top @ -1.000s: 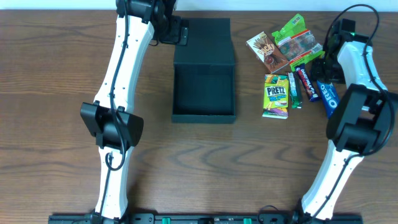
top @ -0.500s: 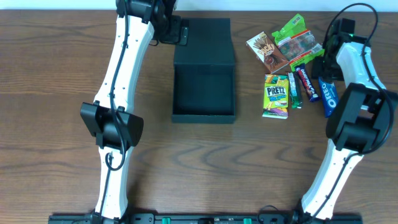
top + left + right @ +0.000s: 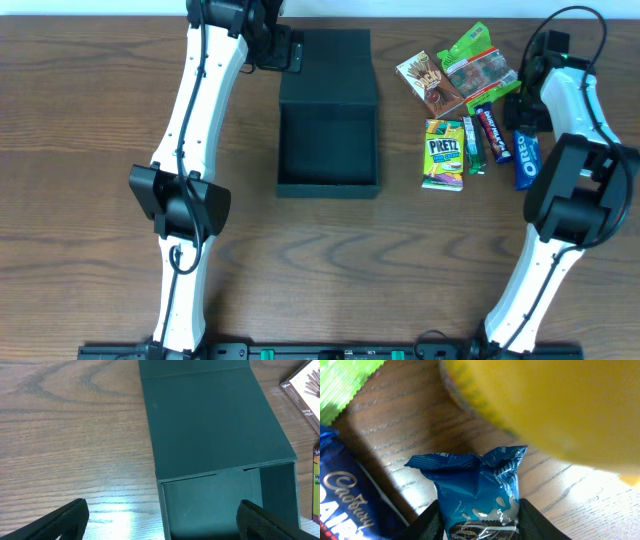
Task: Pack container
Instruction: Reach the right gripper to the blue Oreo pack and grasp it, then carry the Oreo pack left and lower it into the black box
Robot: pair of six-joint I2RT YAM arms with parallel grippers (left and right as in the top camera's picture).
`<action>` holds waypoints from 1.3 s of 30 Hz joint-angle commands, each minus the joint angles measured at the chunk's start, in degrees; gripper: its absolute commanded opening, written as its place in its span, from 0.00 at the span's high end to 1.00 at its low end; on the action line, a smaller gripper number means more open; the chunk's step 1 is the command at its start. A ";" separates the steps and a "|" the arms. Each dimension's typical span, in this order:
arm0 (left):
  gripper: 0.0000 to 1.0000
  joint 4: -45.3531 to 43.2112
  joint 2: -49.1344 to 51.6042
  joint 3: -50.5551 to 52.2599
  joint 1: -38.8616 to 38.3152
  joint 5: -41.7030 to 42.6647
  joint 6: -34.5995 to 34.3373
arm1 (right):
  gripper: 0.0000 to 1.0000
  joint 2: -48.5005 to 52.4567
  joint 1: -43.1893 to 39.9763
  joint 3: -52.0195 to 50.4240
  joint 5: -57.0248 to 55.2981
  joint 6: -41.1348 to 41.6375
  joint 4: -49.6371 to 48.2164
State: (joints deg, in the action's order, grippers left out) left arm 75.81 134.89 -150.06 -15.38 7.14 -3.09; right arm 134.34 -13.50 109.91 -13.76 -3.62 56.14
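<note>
While the left end effector (image 3: 160, 522) is hanging wide open over the dark box (image 3: 210, 425), the right end effector (image 3: 479, 527) is pinching a blue cookie packet (image 3: 477, 485) on the tabletop (image 3: 560, 505).

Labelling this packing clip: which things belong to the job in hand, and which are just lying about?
In hand: container; Oreo packet, in the right gripper.
Lying about, untouched: Pretz box; brown biscuit-stick box; green packet; Cadbury bar; thin green stick pack.
</note>
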 commanded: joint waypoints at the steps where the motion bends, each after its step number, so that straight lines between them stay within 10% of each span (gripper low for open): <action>1: 0.05 0.00 -0.52 -0.63 0.35 -0.02 0.31 | 0.74 0.50 1.09 -0.28 -0.15 -0.20 2.51; 9: 0.05 0.00 -0.52 -0.63 0.39 -0.04 0.35 | 0.98 -6.01 3.93 1.99 0.46 1.77 3.87; 22: 0.04 0.22 -0.52 -0.63 4.52 -0.26 -1.16 | 0.99 -22.84 13.51 2.93 11.58 12.94 1.05; 39: 0.04 2.93 -0.52 -0.63 13.49 -0.26 -0.15 | 0.98 -15.08 37.59 2.84 16.98 30.38 -4.52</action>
State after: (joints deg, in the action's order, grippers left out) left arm 78.22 134.89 -150.06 -2.07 7.11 -4.03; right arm 117.34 23.11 112.49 3.36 23.49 51.53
